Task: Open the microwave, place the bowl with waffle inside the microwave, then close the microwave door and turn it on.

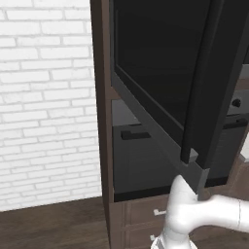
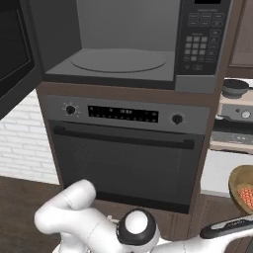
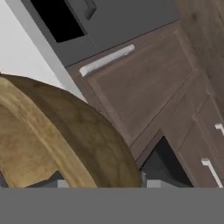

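The microwave [image 2: 123, 59] stands open in the brown cabinet, showing its grey cavity with a round turntable and a keypad [image 2: 202, 39] on the right. The microwave door [image 1: 160, 73], dark glass in a grey frame, is swung far out to the left and also shows as a dark panel [image 2: 12, 49]. A wooden bowl [image 2: 243, 190] with something orange-red inside sits at the right edge, low beside the cabinet. Close up, the bowl's wall [image 3: 65, 131] runs between my fingertips, and my gripper [image 3: 103, 181] is shut on it.
Below the microwave is an oven [image 2: 123, 148] with two knobs, a display strip and a bar handle. Wood drawers with pale handles [image 3: 107, 60] lie beyond the bowl. A white brick wall [image 1: 44, 97] is on the left. A counter with a dark pan [image 2: 234, 88] is on the right.
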